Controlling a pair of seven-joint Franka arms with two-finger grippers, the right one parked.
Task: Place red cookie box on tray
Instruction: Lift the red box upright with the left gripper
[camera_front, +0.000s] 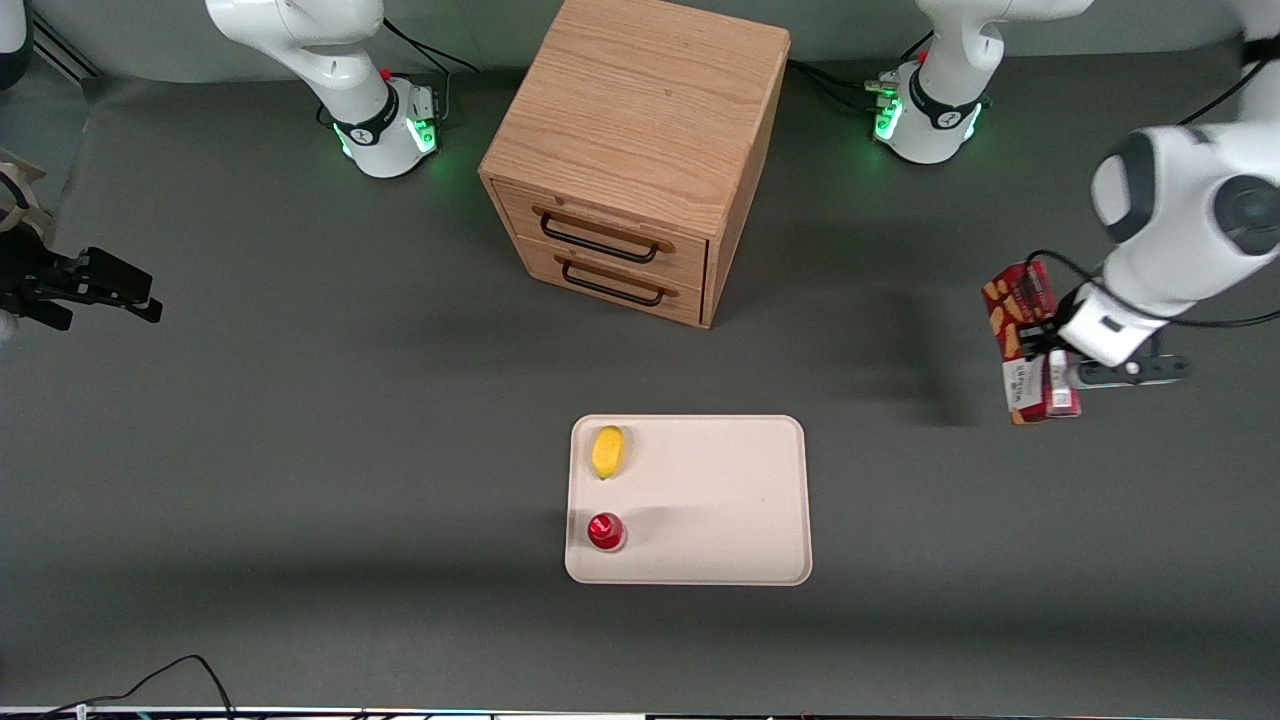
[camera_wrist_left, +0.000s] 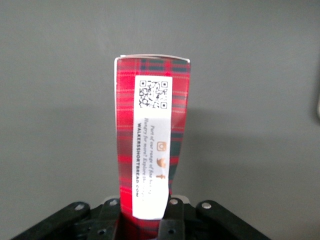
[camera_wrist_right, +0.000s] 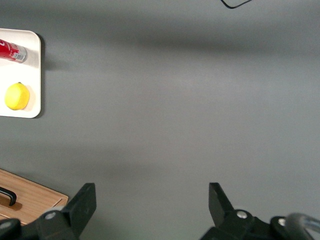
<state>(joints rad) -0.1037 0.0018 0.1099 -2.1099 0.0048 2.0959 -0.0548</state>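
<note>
1. Cookie box (camera_front: 1028, 345): long, slim red cardboard carton, held clear of the bench (camera_front: 300, 450) at the working arm's end, roughly 2 o'clock from the tray (camera_front: 720, 500) and well apart from it.
2. Handling, judged: light and stiff, but the thin card walls could dent under hard squeeze; printed faces look smooth, so slip is possible. Best hold is across the narrow sides near the middle, as now.
3. Gripper (camera_wrist_left: 145, 220): closed narrow onto the box's middle, fingers (camera_wrist_left: 172, 222) pressed against both sides; the box stands out straight from it.
4. Tray already carries a lemon (camera_front: 607, 452) and a small red can (camera_front: 605, 531) along one short edge; the remaining area is bare.
</note>
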